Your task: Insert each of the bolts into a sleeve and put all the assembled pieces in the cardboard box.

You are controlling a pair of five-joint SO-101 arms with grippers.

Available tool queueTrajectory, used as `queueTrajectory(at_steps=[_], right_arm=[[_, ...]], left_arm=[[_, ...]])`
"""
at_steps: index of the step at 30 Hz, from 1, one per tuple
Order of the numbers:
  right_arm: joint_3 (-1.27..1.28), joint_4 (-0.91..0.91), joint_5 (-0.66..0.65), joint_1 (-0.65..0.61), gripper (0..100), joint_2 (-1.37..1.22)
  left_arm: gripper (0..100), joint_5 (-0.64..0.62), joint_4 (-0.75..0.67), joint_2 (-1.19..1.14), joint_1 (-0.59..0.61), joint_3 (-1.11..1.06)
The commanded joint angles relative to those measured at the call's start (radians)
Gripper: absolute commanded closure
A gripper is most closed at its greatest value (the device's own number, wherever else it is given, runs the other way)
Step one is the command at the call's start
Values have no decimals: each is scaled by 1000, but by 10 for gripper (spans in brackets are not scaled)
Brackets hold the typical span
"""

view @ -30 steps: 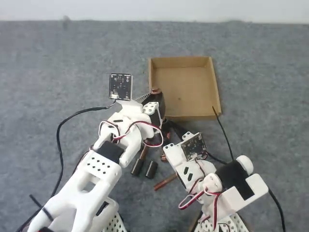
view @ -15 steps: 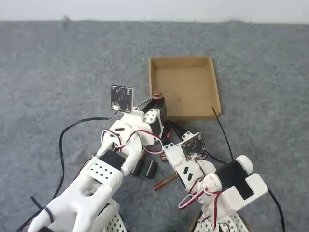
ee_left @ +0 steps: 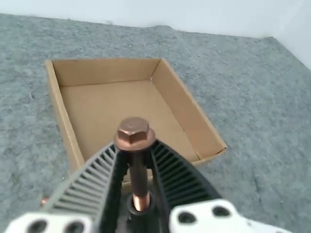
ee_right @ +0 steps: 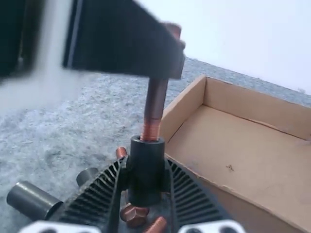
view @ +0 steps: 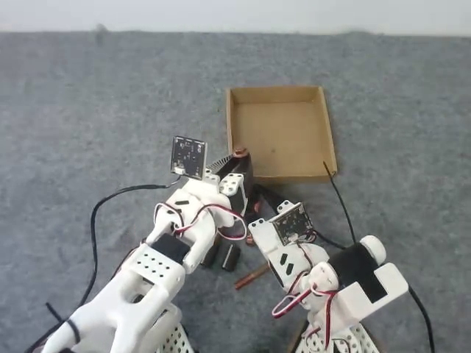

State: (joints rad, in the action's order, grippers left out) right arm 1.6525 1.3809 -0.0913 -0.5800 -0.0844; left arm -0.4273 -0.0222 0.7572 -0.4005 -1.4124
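Pinching the copper bolt [ee_left: 134, 133] by its shank just under the hex head, the left end effector [ee_left: 136, 151] is holding it near the closest wall of the cardboard box [ee_left: 58, 102], and the threaded tip is sitting in the mouth of a black sleeve [ee_right: 146, 165]. The right end effector [ee_right: 146, 182] is gripping that sleeve from both sides between its ribbed jaws, with the bore pointing up at the bolt. Looking down over the bench [view: 88, 95], I'm seeing the two arms meeting just outside the box, and nothing assembled is lying inside it. I'm judging the insertion as barely begun, since most of the shank is showing above the sleeve. To do it well, the left arm should be pushing straight along the shank while the right is keeping the sleeve firm. Any lean is likely to catch the threads on the rim. The left jaws are sitting high, close to the head, which is leaving room to drive the bolt down before they meet the sleeve. A spare sleeve [view: 230, 257] and a loose bolt [view: 252, 276] are lying on the bench beside the arms, short of the box. As for writing, I'm not making out any label on the box, bolt or sleeve. The small circuit board [view: 187, 157] on a wrist is carrying marks too small to read.
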Motion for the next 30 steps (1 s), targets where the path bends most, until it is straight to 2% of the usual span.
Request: queueTrajectory(at_steps=[1, 9, 15, 30], right_arm=[[-15, 28, -17, 41, 992, 47], [-15, 28, -17, 42, 992, 48], [-15, 36, -17, 50, 992, 48], [-15, 38, -17, 74, 992, 50]], left_arm=[[989, 17, -21, 20, 0, -7], [989, 17, -21, 17, -8, -30], [989, 17, -21, 12, -75, -70], [988, 17, -25, 12, -69, -96]])
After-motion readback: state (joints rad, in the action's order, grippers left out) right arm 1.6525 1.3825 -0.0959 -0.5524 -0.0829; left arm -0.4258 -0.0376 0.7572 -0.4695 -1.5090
